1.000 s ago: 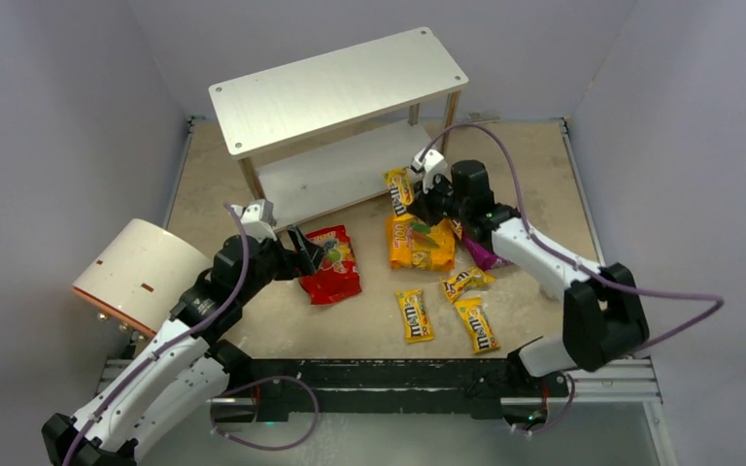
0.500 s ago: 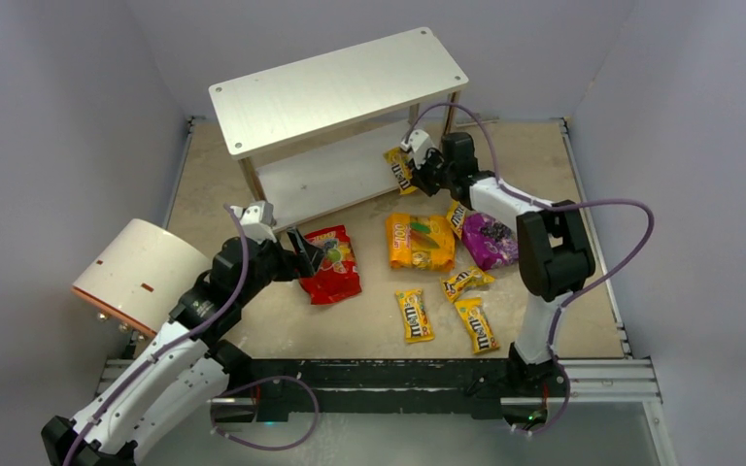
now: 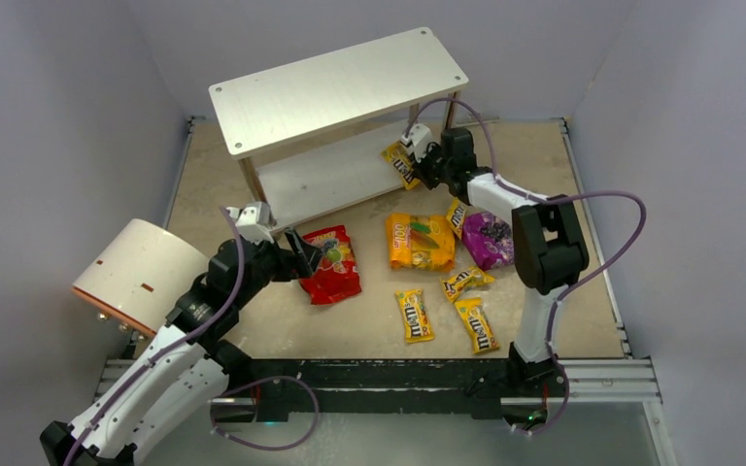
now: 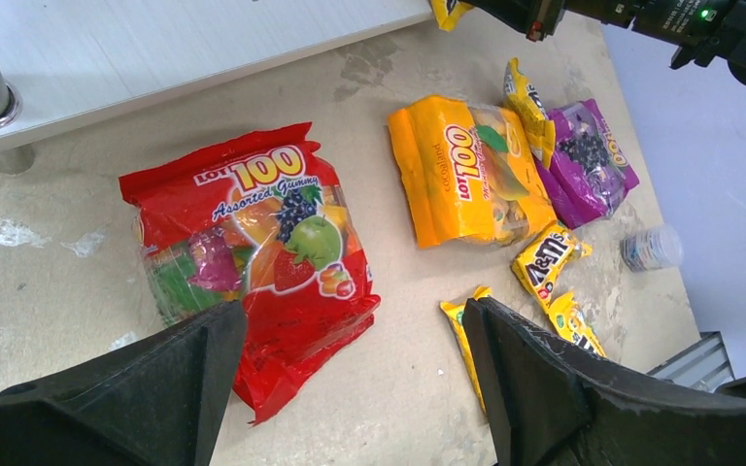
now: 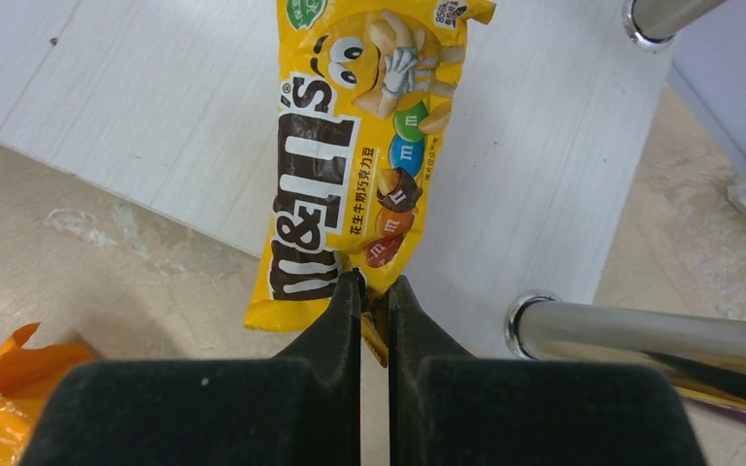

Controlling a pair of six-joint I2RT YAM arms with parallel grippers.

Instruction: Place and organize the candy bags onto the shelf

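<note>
Right claw (image 5: 374, 288) pinches M&M's packet (image 5: 350, 165) over shelf (image 5: 155, 116); left claw (image 4: 350, 316) spread above red bag (image 4: 253, 233).

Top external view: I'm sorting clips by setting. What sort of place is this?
Probably a robot lab cell, not a shop: blank walls box in a scuffed tabletop, arms bolted to a rail, a low shelf beside loose candy bags.

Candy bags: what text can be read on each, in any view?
"LOT 100 Assorted Gummy": on the red bag
"LOT 100": on the orange bag
"m&m's" and "花生牛奶巧克力豆": on the held packet, in the right gripper
"m&m's": on the loose packet
Purple bag: "100".
</note>
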